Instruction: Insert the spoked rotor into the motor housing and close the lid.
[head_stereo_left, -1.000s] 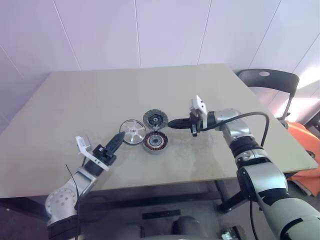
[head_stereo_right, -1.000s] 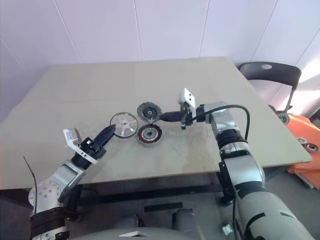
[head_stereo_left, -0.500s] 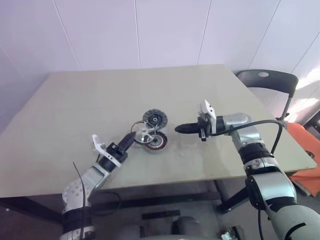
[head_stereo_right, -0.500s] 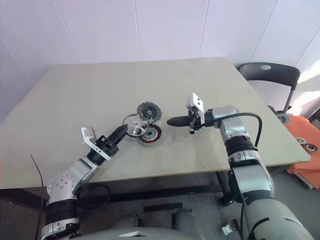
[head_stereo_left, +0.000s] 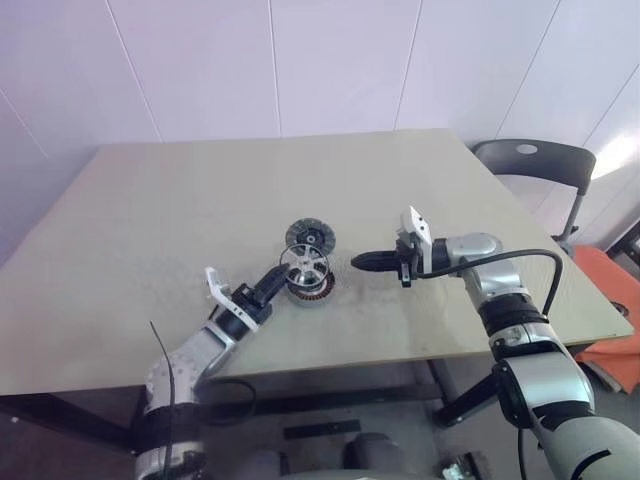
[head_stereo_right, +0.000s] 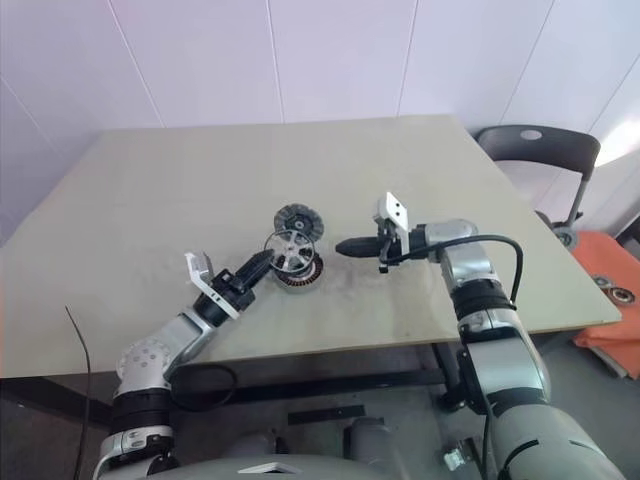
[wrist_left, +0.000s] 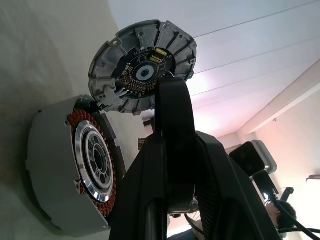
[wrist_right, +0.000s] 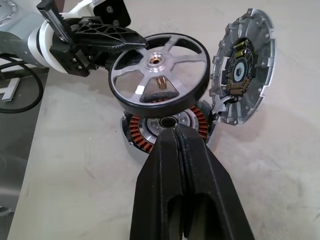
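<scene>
We've got the rotor (wrist_right: 159, 74) up in the air, tilted, sitting right over the housing (wrist_right: 167, 125) with its copper windings showing underneath. Our left pincer (head_stereo_left: 283, 273) is clamped on the rotor's rim from the left side. The housing rests on the tabletop (head_stereo_left: 150, 200), and the lid (head_stereo_left: 310, 237) stands tilted just behind it, pretty much touching it, circuit side toward us. Our right pincer (head_stereo_left: 358, 262) hovers a bit off to the right of the housing, fingers pressed together on nothing, pointing left at the parts. A chair (head_stereo_left: 535, 160) stands past the tabletop's far right corner.
</scene>
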